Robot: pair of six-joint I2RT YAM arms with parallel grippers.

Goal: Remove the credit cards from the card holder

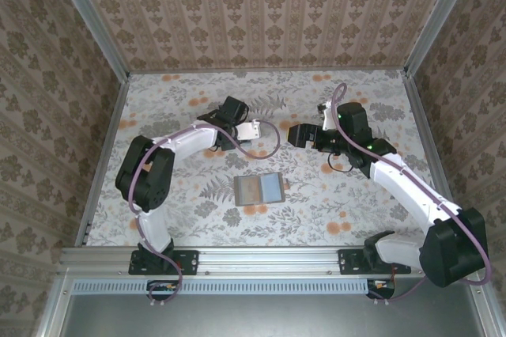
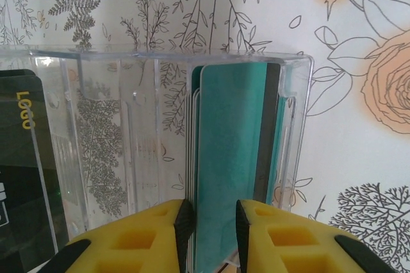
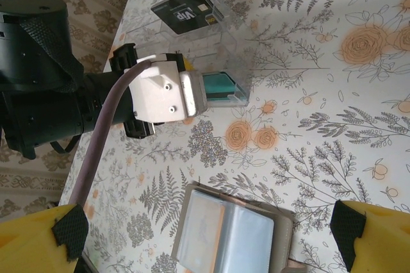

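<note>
In the left wrist view, the bottom edge is cutting off the yellow fingers [image 2: 128, 244] of the left gripper [image 2: 213, 218] and the lower end of the teal card [image 2: 230, 157] standing between them, so whether the pads are touching it cannot be told. The left edge is cropping a black card [image 2: 19, 177]. Behind the front teal card, further cards are showing as thin edges, too close together to count.

In the right wrist view, the bottom edge is slicing through the card holder [image 3: 234, 234] and the fingers [image 3: 38, 241] of the right gripper [image 3: 205, 241]. The white camera mount [image 3: 170, 90] is covering most of the left gripper.
</note>
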